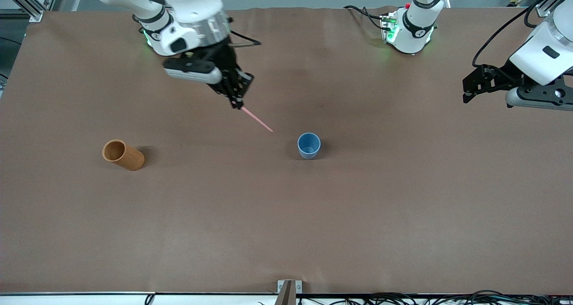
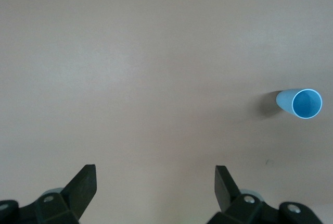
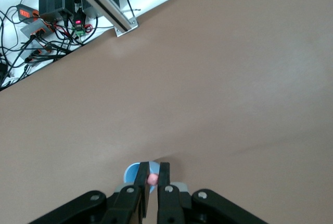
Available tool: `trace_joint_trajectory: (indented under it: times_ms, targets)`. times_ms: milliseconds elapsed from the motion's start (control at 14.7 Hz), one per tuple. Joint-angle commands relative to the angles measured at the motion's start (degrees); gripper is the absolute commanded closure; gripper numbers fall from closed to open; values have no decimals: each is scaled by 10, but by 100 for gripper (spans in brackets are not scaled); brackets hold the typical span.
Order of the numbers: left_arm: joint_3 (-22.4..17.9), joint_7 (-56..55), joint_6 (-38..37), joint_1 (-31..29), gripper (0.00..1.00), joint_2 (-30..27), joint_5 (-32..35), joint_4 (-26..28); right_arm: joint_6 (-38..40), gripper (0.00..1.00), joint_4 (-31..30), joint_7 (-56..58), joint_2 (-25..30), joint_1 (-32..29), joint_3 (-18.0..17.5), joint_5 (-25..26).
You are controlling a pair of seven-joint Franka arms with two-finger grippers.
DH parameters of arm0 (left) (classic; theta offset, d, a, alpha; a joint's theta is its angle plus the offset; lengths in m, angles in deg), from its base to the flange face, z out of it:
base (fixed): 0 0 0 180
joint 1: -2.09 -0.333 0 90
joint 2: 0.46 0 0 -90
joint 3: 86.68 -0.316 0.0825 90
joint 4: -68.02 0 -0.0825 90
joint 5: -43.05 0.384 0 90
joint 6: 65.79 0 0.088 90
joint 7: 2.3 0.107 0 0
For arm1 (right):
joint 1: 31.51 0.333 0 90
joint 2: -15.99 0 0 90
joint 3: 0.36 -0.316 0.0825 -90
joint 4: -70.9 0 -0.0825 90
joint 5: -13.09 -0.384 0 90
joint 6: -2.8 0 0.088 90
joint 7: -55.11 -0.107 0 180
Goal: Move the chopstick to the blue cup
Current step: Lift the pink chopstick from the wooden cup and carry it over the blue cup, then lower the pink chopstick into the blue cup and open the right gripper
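The right gripper [image 1: 236, 102] is up in the air over bare tabletop, between the right arm's base and the blue cup [image 1: 309, 145]. Its jaws are pressed together, pinching the chopstick [image 1: 257, 119] by its upper end. The pale-pink stick slants down out of the fingers, tip pointing toward the blue cup & stopping just short of the cup's rim in the front view, w/ nothing of it inside the cup. In the right wrist view the stick's pink end [image 3: 153, 179] shows between the two black fingers [image 3: 164, 174], w/ part of the cup [image 3: 132, 172] visible just past them.

The blue cup stands upright on the brown table [image 1: 403, 215], mouth open & nothing in it. An orange-brown cylindrical holder [image 1: 123, 154] stands on the table at about the same depth as the cup, well apart from it toward the right arm's end.

The left gripper [image 1: 468, 88] waits over the open tabletop at the left arm's end, well apart from the cup. Its jaws are spread wide w/ nothing between them; the left wrist view shows both fingertips [image 2: 83, 182] apart over bare table, cup [image 2: 301, 103] off to one side.
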Motion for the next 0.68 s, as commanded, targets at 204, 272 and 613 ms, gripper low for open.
trace_joint_trajectory:
  times_ms: [204,272,613]
  targets:
    - [1,-3,-5,-6,0,7,-12,-16,7,100,105,-164,-140,97,10,74]
    - [1,-3,-5,-6,0,7,-12,-16,7,100,109,-165,-149,101,11,75]
    - [0,-5,-9,-6,0,6,-26,-16,6,100,113,-167,-162,110,11,83]
